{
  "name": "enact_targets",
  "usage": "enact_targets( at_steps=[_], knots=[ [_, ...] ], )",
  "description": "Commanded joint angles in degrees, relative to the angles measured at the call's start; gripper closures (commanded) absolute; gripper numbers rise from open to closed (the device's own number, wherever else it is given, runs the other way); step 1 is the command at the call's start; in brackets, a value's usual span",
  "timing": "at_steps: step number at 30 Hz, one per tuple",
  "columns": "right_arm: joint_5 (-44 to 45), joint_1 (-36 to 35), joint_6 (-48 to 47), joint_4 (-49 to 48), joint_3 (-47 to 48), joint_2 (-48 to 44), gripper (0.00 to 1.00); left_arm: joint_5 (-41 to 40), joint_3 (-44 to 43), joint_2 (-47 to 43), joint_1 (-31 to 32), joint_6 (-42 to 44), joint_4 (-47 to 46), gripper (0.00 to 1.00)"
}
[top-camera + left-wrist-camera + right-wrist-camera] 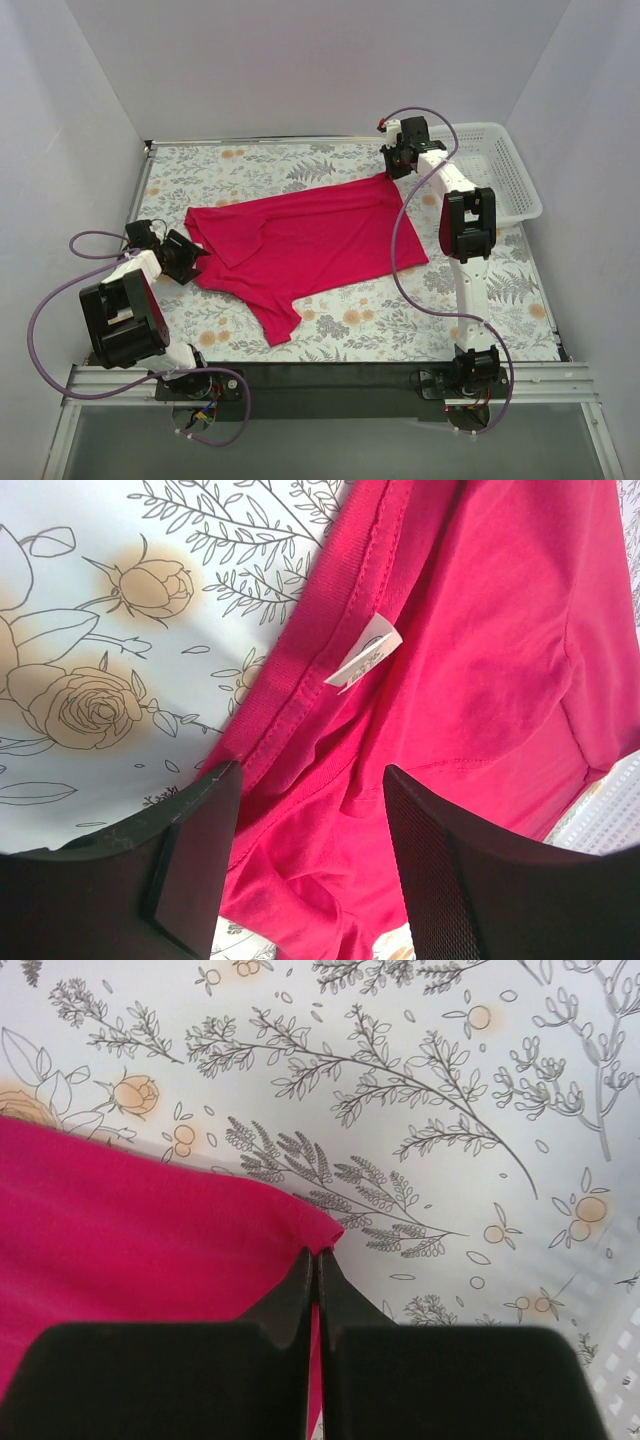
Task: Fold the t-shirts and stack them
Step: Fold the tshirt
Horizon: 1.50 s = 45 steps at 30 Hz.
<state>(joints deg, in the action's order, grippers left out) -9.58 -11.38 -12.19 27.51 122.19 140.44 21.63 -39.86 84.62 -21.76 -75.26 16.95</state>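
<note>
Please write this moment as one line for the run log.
right gripper: fingers shut on t-shirt far right corner | left gripper: fingers open over neck edge near tag | t-shirt: spread out

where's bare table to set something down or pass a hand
Bare table runs along the far side between the t-shirt and the back wall, and the near side between it and the black rail. Crowded: the left gripper at the collar, and the right gripper pinching the shirt's far corner beside the white mesh basket.
</note>
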Motion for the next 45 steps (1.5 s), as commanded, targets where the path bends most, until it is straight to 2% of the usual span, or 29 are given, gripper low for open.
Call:
enact_targets(
  at_steps=[1, 5, 8, 9, 12, 17, 20, 22, 23, 26, 27, 29, 30, 32, 33, 34, 36, 38, 39, 41, 43, 45],
  knots=[
    [3.34, -0.14, -0.91, -3.42, 2.70, 1.32, 0.99, -0.80, -0.05, -1.39, -0.04, 0.82, 0.89, 0.45],
    [4.66, -0.14, -1.61, -3.86, 3.58, 2.20, 0.95, -0.01, -0.13, -1.56, -0.04, 1.17, 0.80, 0.45],
    [4.75, -0.05, -2.23, -4.04, 4.11, 2.21, 0.76, 1.92, -0.31, -1.82, -0.04, 1.79, 0.10, 0.45],
    [3.62, -0.14, -2.40, -4.04, 4.02, 1.86, 0.65, 2.45, -0.48, -2.26, -0.04, 1.87, -0.16, 0.45],
    [0.98, -0.05, -3.02, -4.56, 2.97, -0.95, 0.51, 3.16, -1.89, -5.59, -0.04, 2.58, -0.51, 0.44],
    [-4.38, -0.49, -5.21, -5.01, 0.07, -8.68, 0.35, 3.69, -6.02, -12.89, -0.04, 5.99, 0.98, 0.43],
    [-12.45, -0.84, -8.37, -4.83, -5.63, -14.92, 0.28, 5.87, -7.95, -16.58, 0.05, 9.15, 2.29, 0.43],
    [-20.01, -1.28, -13.98, -3.96, -12.30, -20.69, 0.25, 8.15, -8.31, -18.43, 0.49, 10.74, 3.00, 0.42],
    [-23.08, -1.63, -17.05, -3.26, -14.59, -22.74, 0.24, 8.17, -8.39, -18.87, 2.49, 11.27, 2.91, 0.35],
    [-38.78, -1.89, -32.06, 3.84, -24.61, -31.26, 0.22, 7.82, -9.80, -20.37, 8.45, 14.35, 4.92, 0.33],
    [-41.19, -1.98, -43.51, 9.35, -30.64, -35.63, 0.22, 6.51, -11.80, -20.46, 10.40, 16.79, 6.07, 0.33],
    [-44.80, -2.68, -54.99, 15.88, -37.43, -40.22, 0.20, 2.99, -13.22, -20.63, 16.18, 19.18, 9.13, 0.33],
    [-45.95, -3.30, -65.06, 18.70, -40.68, -44.34, 0.20, 1.85, -14.01, -20.72, 17.87, 20.23, 10.20, 0.33],
    [-44.22, -8.03, -69.45, 22.76, -50.62, -49.62, 0.20, -0.09, -15.69, -21.25, 20.86, 20.34, 12.92, 0.33],
    [-43.68, -10.31, -69.46, 23.20, -53.52, -51.22, 0.21, -0.36, -15.78, -21.86, 20.97, 20.33, 13.28, 0.33],
    [-43.07, -15.90, -69.99, 22.86, -59.64, -52.71, 0.21, -0.62, -15.69, -22.65, 22.88, 19.03, 13.63, 0.33],
    [-42.18, -21.90, -68.77, 20.58, -63.81, -56.40, 0.25, -0.80, -15.60, -25.19, 23.08, 17.01, 14.77, 0.33],
    [-40.09, -30.34, -60.10, 10.94, -67.69, -58.34, 0.28, -0.79, -15.17, -28.35, 23.08, 15.68, 16.00, 0.33],
    [-38.16, -35.94, -55.97, 6.81, -68.57, -59.92, 0.28, -1.58, -14.90, -29.33, 23.08, 14.28, 16.44, 0.33],
    [-29.93, -41.33, -46.47, -5.55, -69.89, -59.59, 0.29, -4.55, -14.11, -32.56, 23.08, 13.39, 18.54, 0.33],
    [-25.68, -47.04, -41.80, -9.83, -67.71, -56.70, 0.30, -7.98, -13.41, -34.77, 23.08, 12.08, 19.69, 0.33],
    [-22.07, -49.70, -35.12, -11.77, -62.18, -50.75, 0.35, -12.28, -12.53, -37.23, 23.08, 11.11, 21.54, 0.33]
  ],
)
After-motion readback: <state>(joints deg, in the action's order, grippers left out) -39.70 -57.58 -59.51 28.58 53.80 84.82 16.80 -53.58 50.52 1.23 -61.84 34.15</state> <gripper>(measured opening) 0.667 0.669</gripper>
